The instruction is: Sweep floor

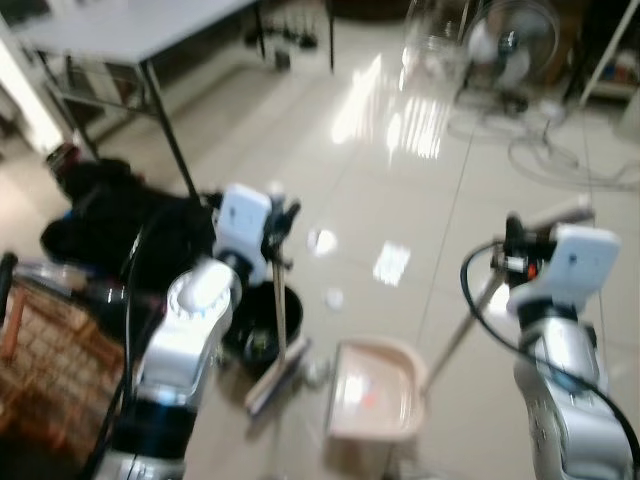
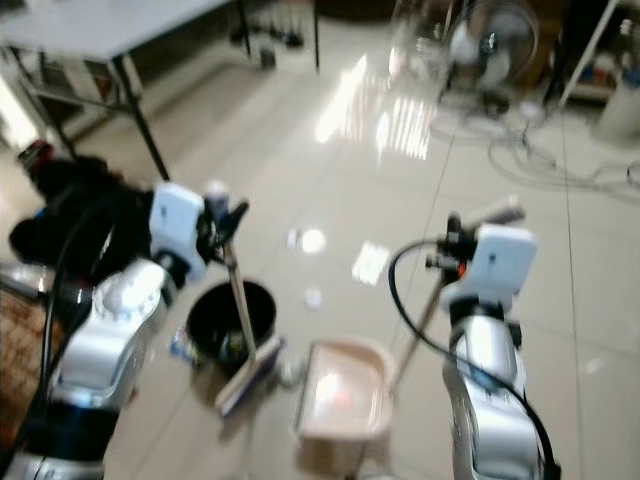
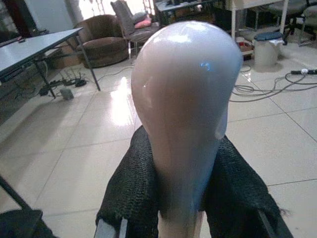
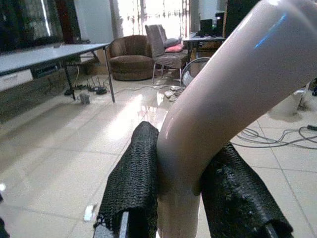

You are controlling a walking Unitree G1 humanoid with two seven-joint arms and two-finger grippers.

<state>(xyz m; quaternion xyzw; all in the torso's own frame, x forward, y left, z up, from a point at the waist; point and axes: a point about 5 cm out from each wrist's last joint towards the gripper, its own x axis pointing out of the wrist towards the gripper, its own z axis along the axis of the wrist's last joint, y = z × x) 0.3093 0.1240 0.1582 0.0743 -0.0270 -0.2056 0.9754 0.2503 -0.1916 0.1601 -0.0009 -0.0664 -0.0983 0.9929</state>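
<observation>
The broom (image 1: 282, 330) stands nearly upright in the left gripper (image 1: 283, 222), its rounded handle top pinched between the two black padded fingers (image 3: 131, 191), and its head rests on the tiles straight below that gripper, just beside a black bin (image 1: 262, 318). The right gripper (image 2: 452, 248) is likewise pressed tight on the bent handle of the dustpan (image 1: 375, 390), which slopes down and toward the left gripper, so the pink pan sits low between the two arms, just beside the broom head.

A few small white scraps (image 1: 334, 297) lie on the glossy floor (image 1: 420, 200) beyond the pan, farther out than both grippers. To do this well, I'd judge the left arm should reach the bristles past those scraps and draw them back in short strokes while the right keeps the pan's lip flat on the tile. The views are blurred, so the litter's exact number is unclear.
</observation>
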